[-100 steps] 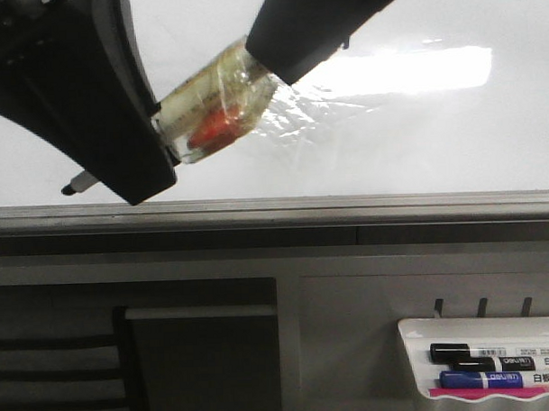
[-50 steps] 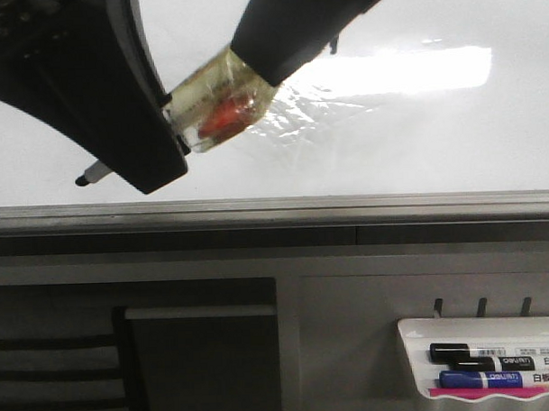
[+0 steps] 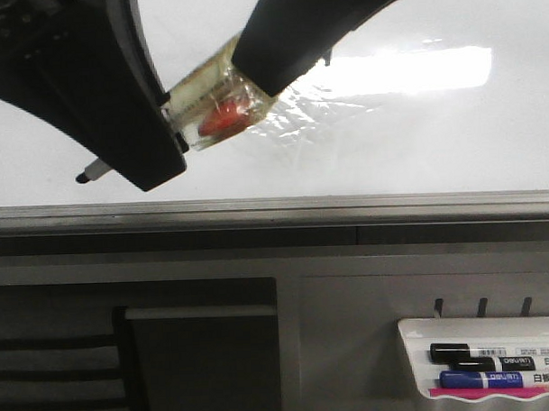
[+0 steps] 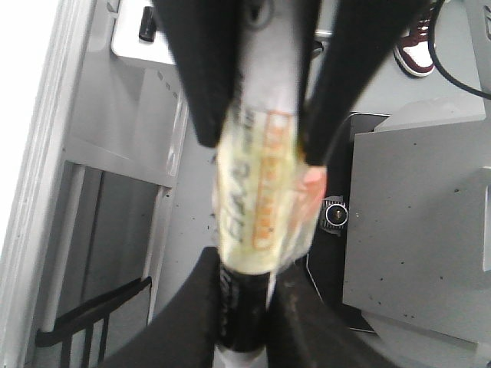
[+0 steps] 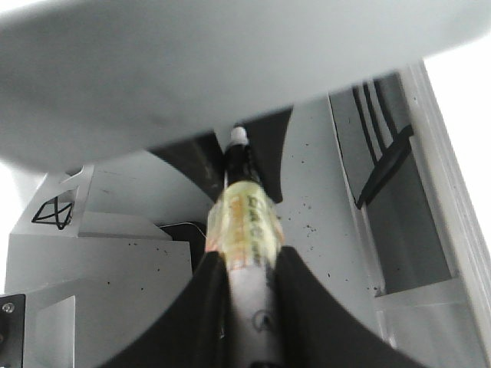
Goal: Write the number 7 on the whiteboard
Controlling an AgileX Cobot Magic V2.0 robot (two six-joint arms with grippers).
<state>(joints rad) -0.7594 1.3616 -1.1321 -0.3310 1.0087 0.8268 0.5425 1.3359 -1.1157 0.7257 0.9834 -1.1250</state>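
A marker (image 3: 212, 104) with yellowish tape round its middle is held over the whiteboard (image 3: 416, 137). Its dark tip (image 3: 82, 177) sticks out past my left gripper (image 3: 155, 146), close to the board near its grey frame edge (image 3: 347, 203). My left gripper is shut on the marker's tip end, also seen in the left wrist view (image 4: 244, 307). My right gripper (image 3: 252, 66) is shut on the marker's other end, also seen in the right wrist view (image 5: 249, 284). No number 7 shows on the board; the grippers hide part of it.
A bright glare (image 3: 414, 72) and a wrinkled shiny patch (image 3: 299, 123) lie on the board right of the grippers. A small white tray (image 3: 414, 331) at the lower right holds a black marker (image 3: 478, 352) and a blue marker (image 3: 483, 379).
My left gripper and the marker have shifted a little to the right and up, and the tip has moved with them, while my right gripper has shifted a little to the left and down. Both grips stay shut.
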